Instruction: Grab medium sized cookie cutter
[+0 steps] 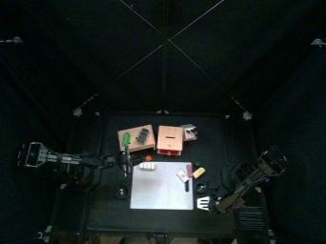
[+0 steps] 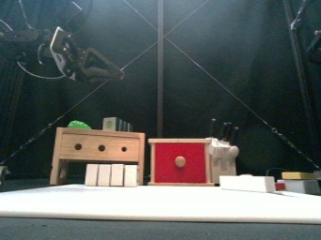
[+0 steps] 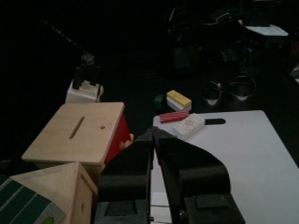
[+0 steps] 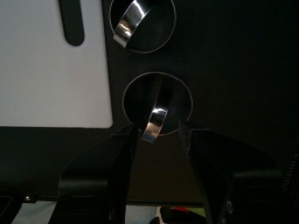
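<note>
Top view: the white board (image 1: 162,186) lies at the front of the desk (image 1: 109,191), with a wooden box (image 1: 133,138) and a red box (image 1: 170,138) behind it. The left arm (image 1: 64,160) reaches in from the left and stops short of the board. The right hand (image 1: 219,203) is low at the board's right front corner.

Front view: the wooden box (image 2: 97,155) stands left of the red box (image 2: 182,161), with white blocks (image 2: 111,175) in front of it. The left arm (image 2: 75,56) hangs high at the left.

Left wrist view: the left hand (image 3: 158,144) has its jaws partly apart with nothing visible between them. Two cutters (image 3: 211,87) sit beyond the board (image 3: 233,149), near a yellow block (image 3: 177,98).

Right wrist view: the right hand (image 4: 158,131) has its jaws wide apart, pointing down at the near cutter (image 4: 156,101), a metal ring on the bare desk just beside the board (image 4: 52,79). The ring lies just ahead of the jaw tips, ungripped. The far cutter (image 4: 140,22) lies beyond it. Which one is the medium size I cannot tell.
</note>
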Controlling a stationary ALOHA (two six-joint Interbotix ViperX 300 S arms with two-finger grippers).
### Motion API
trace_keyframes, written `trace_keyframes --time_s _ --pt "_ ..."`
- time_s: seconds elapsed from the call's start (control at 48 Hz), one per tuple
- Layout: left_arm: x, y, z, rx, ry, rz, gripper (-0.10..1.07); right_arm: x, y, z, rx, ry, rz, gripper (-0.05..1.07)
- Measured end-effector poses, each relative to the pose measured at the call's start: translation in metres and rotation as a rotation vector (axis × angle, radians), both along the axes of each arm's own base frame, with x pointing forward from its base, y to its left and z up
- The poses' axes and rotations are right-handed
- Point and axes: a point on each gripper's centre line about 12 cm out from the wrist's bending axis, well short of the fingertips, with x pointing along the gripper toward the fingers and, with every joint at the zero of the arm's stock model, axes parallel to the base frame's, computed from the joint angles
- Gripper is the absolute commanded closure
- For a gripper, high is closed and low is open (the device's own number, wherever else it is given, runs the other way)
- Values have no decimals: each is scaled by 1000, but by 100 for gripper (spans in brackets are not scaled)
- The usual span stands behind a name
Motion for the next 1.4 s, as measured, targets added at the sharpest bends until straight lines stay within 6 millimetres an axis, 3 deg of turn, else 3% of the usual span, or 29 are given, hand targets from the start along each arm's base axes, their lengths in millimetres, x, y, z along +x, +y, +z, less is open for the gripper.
trace_keyframes --time_s 0.25,0.646,0.792,1.104,1.396 --pt "0 0 0 2 0 0 48 5 -2 -7 24 -29 1 24" --pt "-1 0 -2 0 5 2 48 8 -2 -12 29 -28 0 45" --pt "-1 0 -2 0 6 2 48 8 0 -10 33 -31 7 45" --pt "-1 1 -2 -7 6 6 48 10 -1 13 31 -69 14 45" --pt "-2 0 -3 -12 9 7 48 11 -3 15 19 -80 22 45"
